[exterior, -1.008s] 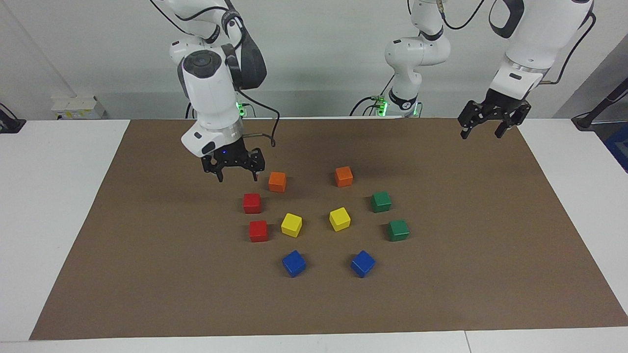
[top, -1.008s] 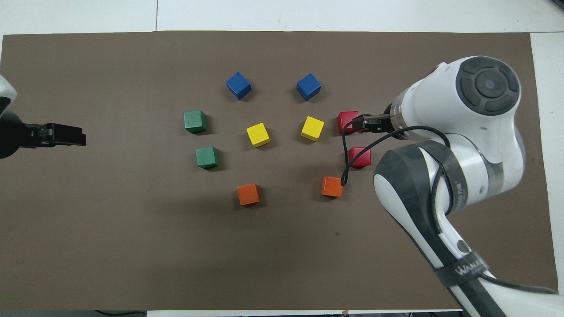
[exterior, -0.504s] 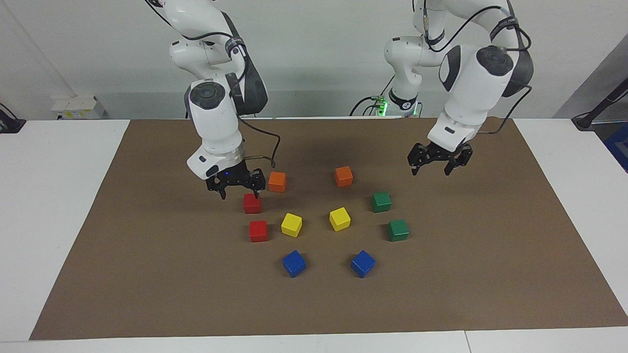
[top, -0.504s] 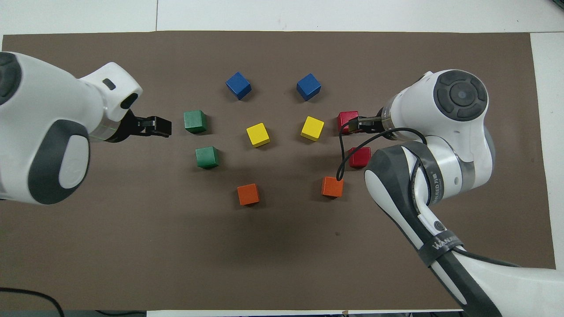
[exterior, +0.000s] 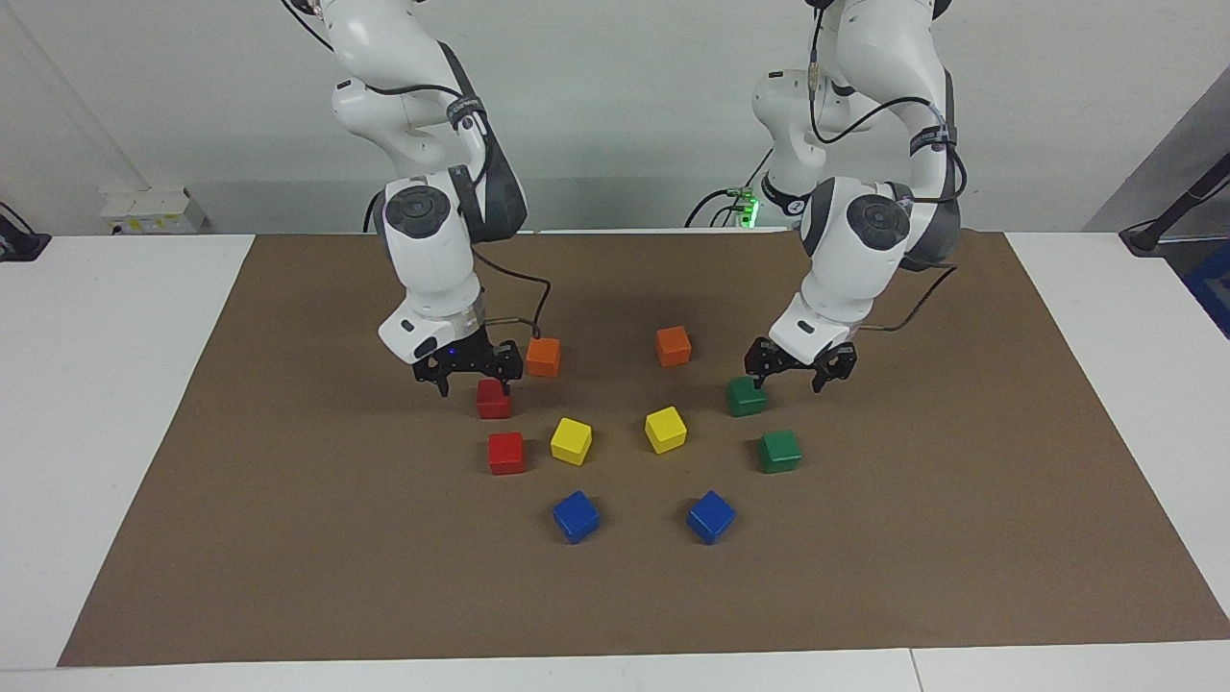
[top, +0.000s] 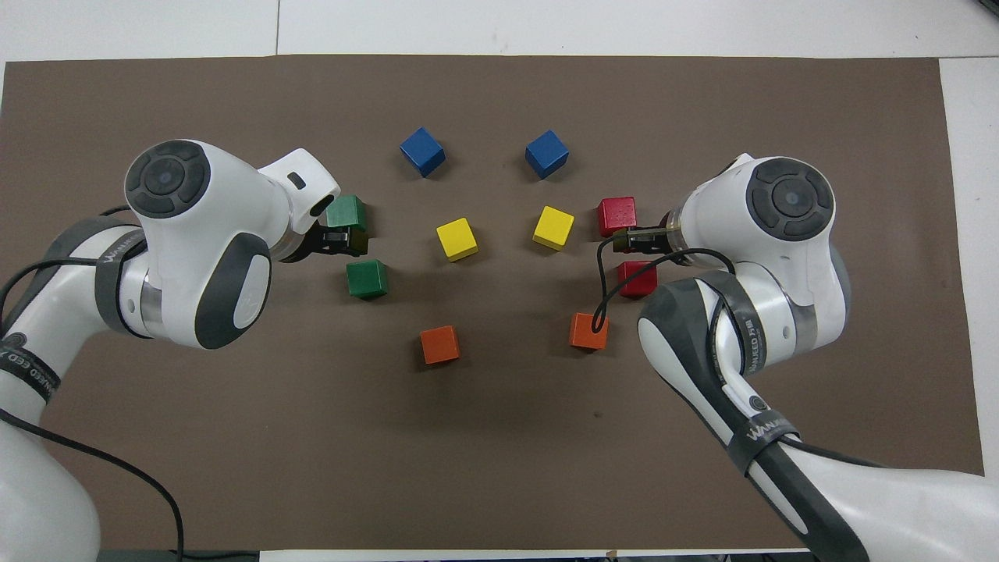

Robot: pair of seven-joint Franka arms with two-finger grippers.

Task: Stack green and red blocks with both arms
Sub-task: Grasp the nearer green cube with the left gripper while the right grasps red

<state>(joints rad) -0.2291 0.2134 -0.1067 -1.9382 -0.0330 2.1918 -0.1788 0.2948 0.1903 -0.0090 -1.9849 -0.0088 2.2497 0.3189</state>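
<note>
On the brown mat (top: 499, 468), clock read from overhead, twelve pointing away from the robots, yellow cubes (top: 456, 238) at the hub. Right arm (top: 788, 234): reaches in from five o'clock. Left arm (top: 195, 234): reaches in from seven.

Right gripper (exterior: 471, 377): hangs low over the nearer red block (exterior: 493, 399), just past three o'clock; fingers spread wide, holding nothing. Left gripper (exterior: 788, 377): hangs low over the nearer green block (exterior: 746, 396), just short of nine; fingers wide too, empty.

Farther red block (exterior: 506, 453) just short of three, farther green block (exterior: 780, 451) just past nine. All four flat on the mat, none stacked yet.

Probably light, rigid and sturdy; glossy faces, so likely to slip or twist under a skewed pinch. Best taken across two parallel side faces, about mid-height, fingers square to them, top and bottom left free for stacking.
</note>
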